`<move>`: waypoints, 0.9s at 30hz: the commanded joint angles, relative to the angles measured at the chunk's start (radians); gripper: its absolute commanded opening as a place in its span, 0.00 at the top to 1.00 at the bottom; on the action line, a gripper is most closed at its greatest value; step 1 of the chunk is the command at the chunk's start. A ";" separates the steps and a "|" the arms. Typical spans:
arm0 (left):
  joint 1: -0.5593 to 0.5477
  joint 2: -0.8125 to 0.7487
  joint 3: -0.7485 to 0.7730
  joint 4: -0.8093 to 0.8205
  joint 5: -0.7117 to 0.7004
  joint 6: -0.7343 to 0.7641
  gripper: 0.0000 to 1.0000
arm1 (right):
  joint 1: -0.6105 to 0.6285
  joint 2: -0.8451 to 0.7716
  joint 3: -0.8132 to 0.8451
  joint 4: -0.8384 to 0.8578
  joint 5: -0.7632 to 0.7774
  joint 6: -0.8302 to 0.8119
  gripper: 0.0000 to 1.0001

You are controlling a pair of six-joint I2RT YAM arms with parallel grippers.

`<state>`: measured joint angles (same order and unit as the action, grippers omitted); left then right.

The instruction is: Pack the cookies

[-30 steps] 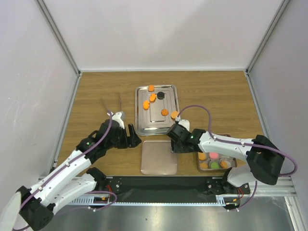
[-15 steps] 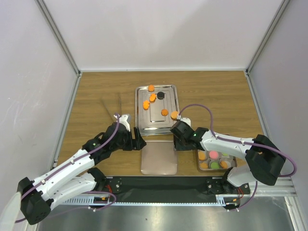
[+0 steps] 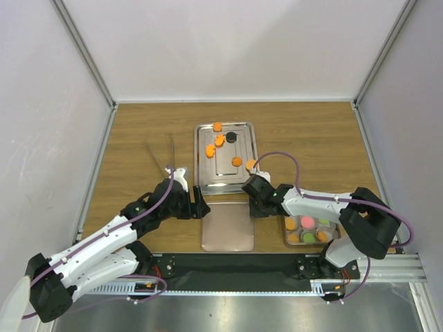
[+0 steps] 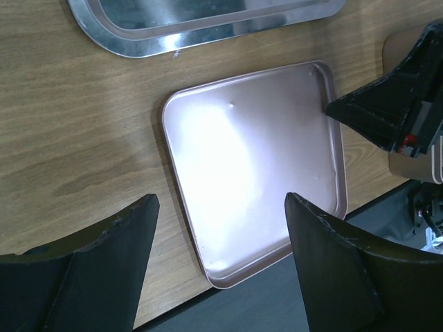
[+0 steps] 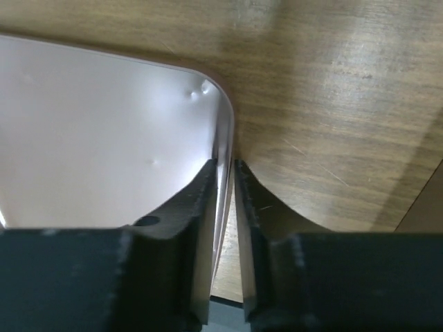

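Onto pink tray [image 3: 228,232], right end effector [image 5: 225,173] has been clamped; left end effector [image 4: 221,207] is spread; cookies [image 3: 219,140] are held in steel tray [image 3: 196,160], box [image 3: 286,234].

Cookies [image 3: 219,140] on steel tray [image 3: 225,177], right claw [image 3: 252,207] at pink tray [image 3: 227,228] edge

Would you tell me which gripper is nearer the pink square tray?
Right. The right gripper pinches the pink tray's right rim; the left gripper is open near its left edge.

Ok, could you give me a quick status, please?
Right jaws shut on pink tray rim. Left jaws open by it. Cookies loose on steel tray. Nothing blocking.
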<state>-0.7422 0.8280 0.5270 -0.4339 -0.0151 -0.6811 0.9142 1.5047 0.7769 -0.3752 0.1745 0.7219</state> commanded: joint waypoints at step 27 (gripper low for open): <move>-0.008 0.072 -0.101 0.311 0.188 -0.011 0.21 | -0.150 -0.247 0.073 -0.087 -0.153 -0.035 1.00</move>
<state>-0.7441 0.9001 0.4252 -0.2359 0.1040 -0.6815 0.7746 1.2968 0.7979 -0.4530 0.0685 0.6979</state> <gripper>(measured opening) 0.799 0.017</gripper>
